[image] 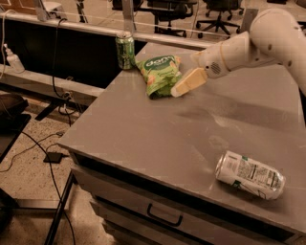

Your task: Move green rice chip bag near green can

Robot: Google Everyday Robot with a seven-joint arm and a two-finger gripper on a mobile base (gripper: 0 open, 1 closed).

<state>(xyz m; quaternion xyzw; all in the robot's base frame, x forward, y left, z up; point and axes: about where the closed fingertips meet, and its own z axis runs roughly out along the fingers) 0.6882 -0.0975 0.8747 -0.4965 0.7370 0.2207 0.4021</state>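
green rice chip bag (159, 74): lay on grey table (143, 139), near green can (125, 50), not touching.
gripper (180, 87): rested at bag's right edge; grip state: open.
white can (249, 174): lay sideways, front right.

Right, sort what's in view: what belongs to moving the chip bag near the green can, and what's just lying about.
Job in hand:
green rice chip bag, lying on the table
green can, upright, to the bag's left
gripper, at the bag's right edge

Lying about:
white can, on its side, front right
small bottle, left ledge
office chairs behind
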